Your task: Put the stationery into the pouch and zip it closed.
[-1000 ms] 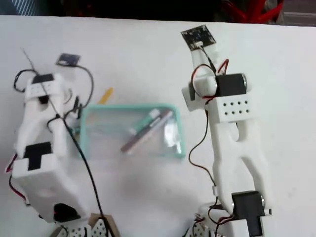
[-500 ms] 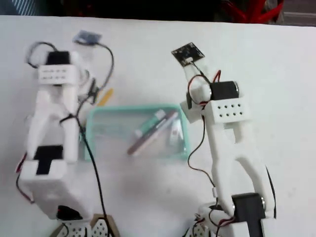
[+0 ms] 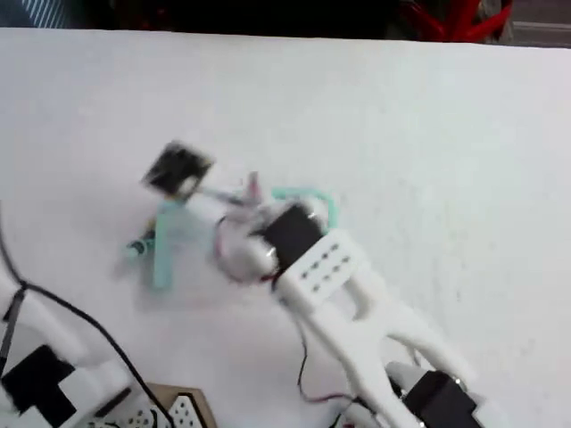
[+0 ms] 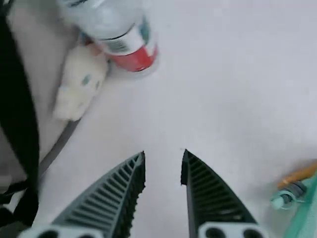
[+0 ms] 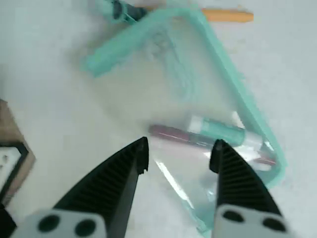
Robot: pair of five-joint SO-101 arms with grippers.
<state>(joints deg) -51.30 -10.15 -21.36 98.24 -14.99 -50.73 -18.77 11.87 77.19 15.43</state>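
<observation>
Change, left arm: a second ago it stands at the left side of the pouch; now the left arm (image 3: 49,383) is pulled back to the near-left corner of the table (image 3: 428,134).
Change, right arm: it has swung from the right side across the pouch, and the right arm (image 3: 326,267) now lies over most of it in the high view.
Left gripper: the left gripper (image 4: 162,156) hangs over bare table with only a narrow gap between its jaws, holding nothing.
Right gripper: the right gripper (image 5: 181,146) is spread wide and empty, directly above the pouch.
Pouch: the pouch (image 5: 229,82) lies flat on the table in roughly the same spot as before, with two pens (image 5: 213,131) inside it.
Left outside: an orange pen (image 5: 225,16) still lies on the table just beside the pouch's edge.
Zip: a dark tab (image 5: 119,10) sits at one corner; I cannot tell how far the zip is open.
Also on the table: a bottle (image 4: 119,29) and a small soft toy (image 4: 79,84), away from the pouch.
Meaning: the work seems to be passing to the right arm, with the orange pen and the zip probably still to do.
</observation>
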